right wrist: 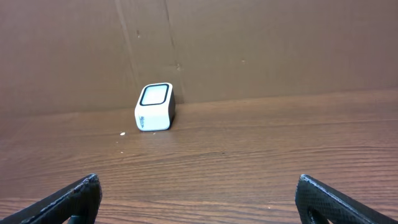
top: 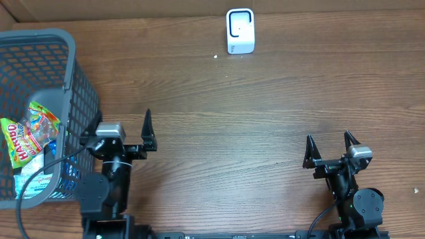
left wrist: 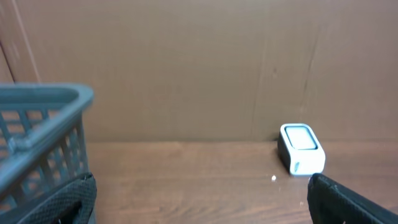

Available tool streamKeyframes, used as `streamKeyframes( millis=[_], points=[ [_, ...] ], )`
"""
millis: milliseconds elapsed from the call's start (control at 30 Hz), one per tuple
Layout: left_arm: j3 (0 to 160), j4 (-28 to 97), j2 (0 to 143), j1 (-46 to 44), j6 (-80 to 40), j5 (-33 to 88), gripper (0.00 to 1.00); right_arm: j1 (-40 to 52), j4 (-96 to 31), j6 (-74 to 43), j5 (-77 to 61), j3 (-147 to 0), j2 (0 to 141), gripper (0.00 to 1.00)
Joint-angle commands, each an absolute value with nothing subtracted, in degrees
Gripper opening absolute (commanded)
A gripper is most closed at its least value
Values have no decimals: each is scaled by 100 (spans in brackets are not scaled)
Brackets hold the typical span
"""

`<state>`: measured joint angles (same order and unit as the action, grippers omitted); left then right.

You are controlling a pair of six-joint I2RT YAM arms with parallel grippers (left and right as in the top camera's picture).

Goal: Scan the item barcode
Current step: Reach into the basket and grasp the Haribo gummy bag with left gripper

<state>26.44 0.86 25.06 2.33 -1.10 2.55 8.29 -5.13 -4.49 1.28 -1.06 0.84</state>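
Both arms sit at the near edge of the worktop (top: 232, 113). The left end effector (top: 123, 131) is spread wide and empty. The right end effector (top: 328, 142) is also wide and empty.

No item is out yet, so I judge the step in hand to be the pick from the basket (top: 81, 86).

- Candidate item: the Haribo bag (top: 23, 136), lying on top of other packets in the basket at the near left. I can't see a barcode on it from overhead.
- Position: the bag is just left of the left end effector, with the basket's mesh wall between them. It is well apart from the right end effector.
- Scanner (top: 240, 30): stands at the far edge, right of centre, window facing up and towards the arms.

Plan: lift the left arm clear of the basket rim, then come down from above. Pinch one edge of the bag only, because the film is soft and may crumple or slip. Keep the fingers out of the mesh.
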Motion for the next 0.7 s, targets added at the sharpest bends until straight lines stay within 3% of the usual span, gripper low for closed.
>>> streamKeyframes(
  millis=[0, 400, 667],
  points=[
    [3450, 499, 2611, 222, -14, 344, 100, 851, -469, -445, 95, -45, 16, 100],
    [6193, 3079, 3815, 222, -3, 445, 100, 851, -469, -445, 95, -45, 16, 100],
    [9649, 6418, 5992, 224, -279, 412, 100, 851, -469, -445, 95, -45, 16, 100]
  ],
)
